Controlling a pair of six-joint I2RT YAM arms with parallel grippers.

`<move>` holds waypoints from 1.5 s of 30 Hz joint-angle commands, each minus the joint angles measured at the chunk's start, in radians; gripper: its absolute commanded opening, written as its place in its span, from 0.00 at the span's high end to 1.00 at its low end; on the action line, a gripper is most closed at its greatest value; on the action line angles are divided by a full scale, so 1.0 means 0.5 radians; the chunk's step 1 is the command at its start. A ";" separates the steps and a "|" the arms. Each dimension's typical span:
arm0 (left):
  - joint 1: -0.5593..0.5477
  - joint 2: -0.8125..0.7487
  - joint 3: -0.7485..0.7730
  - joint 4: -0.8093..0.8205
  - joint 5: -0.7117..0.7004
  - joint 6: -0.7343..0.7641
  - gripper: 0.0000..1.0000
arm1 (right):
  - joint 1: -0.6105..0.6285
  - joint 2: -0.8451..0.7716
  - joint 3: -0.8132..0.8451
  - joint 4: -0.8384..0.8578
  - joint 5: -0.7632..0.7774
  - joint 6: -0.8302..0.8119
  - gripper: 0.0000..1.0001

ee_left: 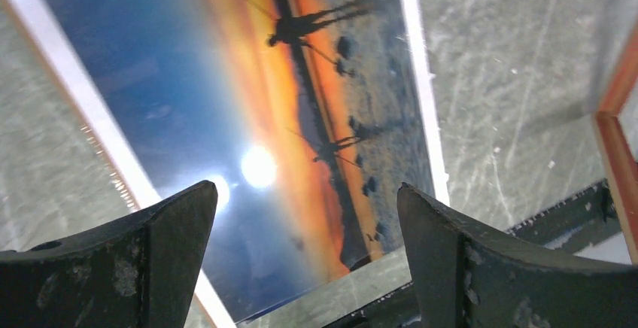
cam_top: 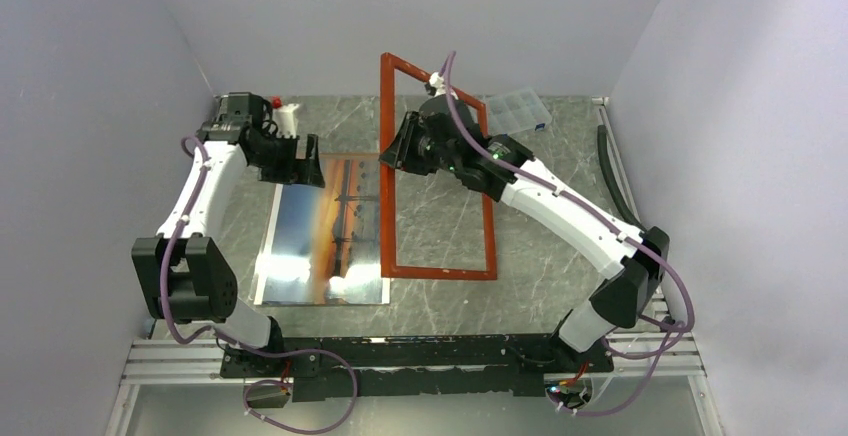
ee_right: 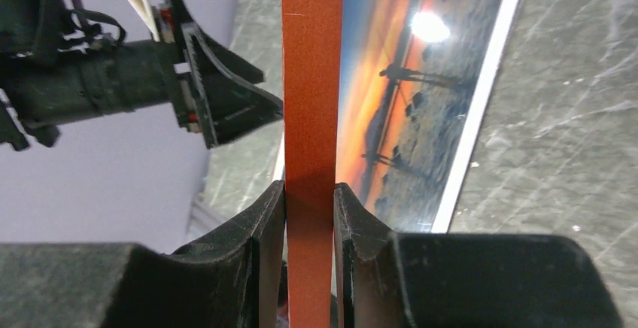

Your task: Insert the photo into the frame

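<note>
The photo (cam_top: 320,231), a glossy sunset print with a white border, lies face up on the table left of centre. The frame (cam_top: 440,270), a thin reddish-brown wooden rectangle, is tilted, its left side and far corner lifted. My right gripper (cam_top: 392,154) is shut on the frame's left bar. In the right wrist view the bar (ee_right: 308,80) runs straight up between the pressed jaws of that gripper (ee_right: 309,200), with the photo (ee_right: 406,102) behind it. Above the photo's far end, my left gripper (cam_top: 305,161) is open. In its wrist view the gripper (ee_left: 305,189) holds nothing and the photo (ee_left: 248,102) lies below, with a corner of the frame showing at the right.
A small clear compartment box (cam_top: 515,111) sits at the back right of the table. A small white object with a red top (cam_top: 285,111) is mounted on the left wrist. A dark cable (cam_top: 612,171) runs along the right wall. Walls enclose three sides.
</note>
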 commanded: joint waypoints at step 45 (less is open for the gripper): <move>-1.140 0.043 0.784 0.041 0.338 -0.346 0.14 | -0.953 -0.531 -0.965 0.930 -1.597 0.951 0.60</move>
